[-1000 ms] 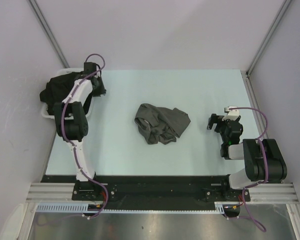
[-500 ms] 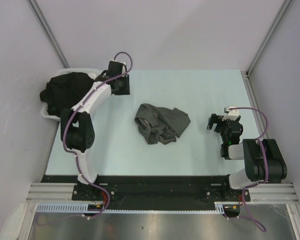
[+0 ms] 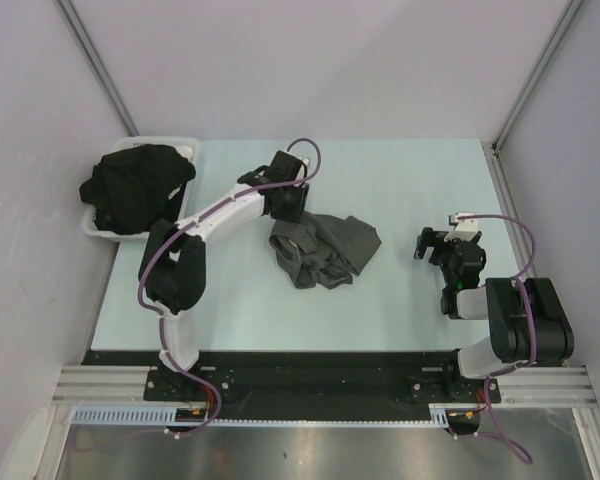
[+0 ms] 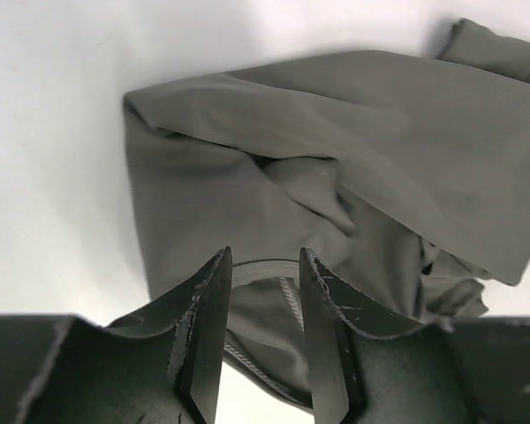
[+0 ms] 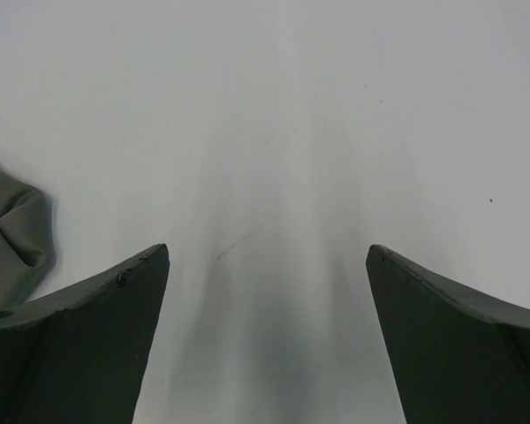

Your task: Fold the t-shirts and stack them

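Observation:
A crumpled charcoal grey t-shirt [image 3: 325, 248] lies in the middle of the table. My left gripper [image 3: 288, 205] hangs over its far left edge, pointing down. In the left wrist view the left gripper [image 4: 265, 256] is open about half way, and the grey t-shirt [image 4: 336, 159] with its stitched collar shows through the gap below, not pinched. A heap of black t-shirts [image 3: 135, 185] fills the white tray [image 3: 93, 228] at the far left. My right gripper [image 3: 425, 243] rests low at the right, wide open [image 5: 267, 252] over bare table, with a grey t-shirt corner [image 5: 9, 230] at its left.
The table is pale and walled by grey panels at the back and sides, with metal posts in the far corners. The arms' bases and a black rail [image 3: 320, 375] run along the near edge.
The left arm has swung from above the tray rightwards to the grey t-shirt's far left edge. The right arm has not moved.

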Robot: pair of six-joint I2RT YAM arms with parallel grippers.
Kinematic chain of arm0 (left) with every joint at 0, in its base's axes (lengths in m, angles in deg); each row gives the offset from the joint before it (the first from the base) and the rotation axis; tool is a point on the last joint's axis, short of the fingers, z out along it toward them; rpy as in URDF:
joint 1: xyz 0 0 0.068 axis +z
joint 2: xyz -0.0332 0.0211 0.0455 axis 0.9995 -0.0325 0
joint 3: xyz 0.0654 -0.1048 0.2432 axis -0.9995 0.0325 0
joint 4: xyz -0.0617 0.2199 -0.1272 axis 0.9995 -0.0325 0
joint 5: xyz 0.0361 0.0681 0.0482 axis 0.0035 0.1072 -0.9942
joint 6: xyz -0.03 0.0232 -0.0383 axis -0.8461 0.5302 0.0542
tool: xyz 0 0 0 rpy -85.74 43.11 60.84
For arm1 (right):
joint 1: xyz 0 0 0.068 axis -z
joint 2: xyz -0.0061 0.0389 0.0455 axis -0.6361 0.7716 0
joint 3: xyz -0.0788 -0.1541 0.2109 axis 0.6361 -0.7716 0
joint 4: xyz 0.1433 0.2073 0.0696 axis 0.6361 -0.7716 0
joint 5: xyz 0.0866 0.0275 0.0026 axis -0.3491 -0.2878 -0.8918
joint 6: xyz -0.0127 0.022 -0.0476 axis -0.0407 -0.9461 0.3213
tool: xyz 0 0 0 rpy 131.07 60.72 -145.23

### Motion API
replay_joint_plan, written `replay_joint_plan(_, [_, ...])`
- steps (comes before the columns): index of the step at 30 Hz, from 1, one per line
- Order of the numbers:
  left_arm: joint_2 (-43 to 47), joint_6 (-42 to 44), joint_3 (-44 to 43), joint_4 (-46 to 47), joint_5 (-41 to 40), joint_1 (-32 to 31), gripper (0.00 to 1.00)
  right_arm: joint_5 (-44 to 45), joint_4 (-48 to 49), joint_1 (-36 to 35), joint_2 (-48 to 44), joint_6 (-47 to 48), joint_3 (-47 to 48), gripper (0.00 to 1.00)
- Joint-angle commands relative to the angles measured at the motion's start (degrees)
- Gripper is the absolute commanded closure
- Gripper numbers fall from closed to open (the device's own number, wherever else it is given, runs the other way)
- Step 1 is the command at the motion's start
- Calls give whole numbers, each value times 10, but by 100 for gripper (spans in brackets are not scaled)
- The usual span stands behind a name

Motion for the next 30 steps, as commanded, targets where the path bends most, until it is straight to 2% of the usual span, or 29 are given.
replay_joint_plan(1, [42, 2, 8, 8, -20, -30, 58, 5, 18, -1, -7, 6, 12, 0])
replay_joint_plan(9, [46, 8, 52, 9, -36, -74, 58, 5, 16, -1, -7, 6, 12, 0])
replay_joint_plan(17, [26, -3, 85, 40, -34, -87, 57, 6, 18, -2, -7, 6, 12, 0])
replay_joint_plan(30, [-22, 6, 72, 43, -31, -89, 53, 6, 18, -1, -7, 6, 12, 0])
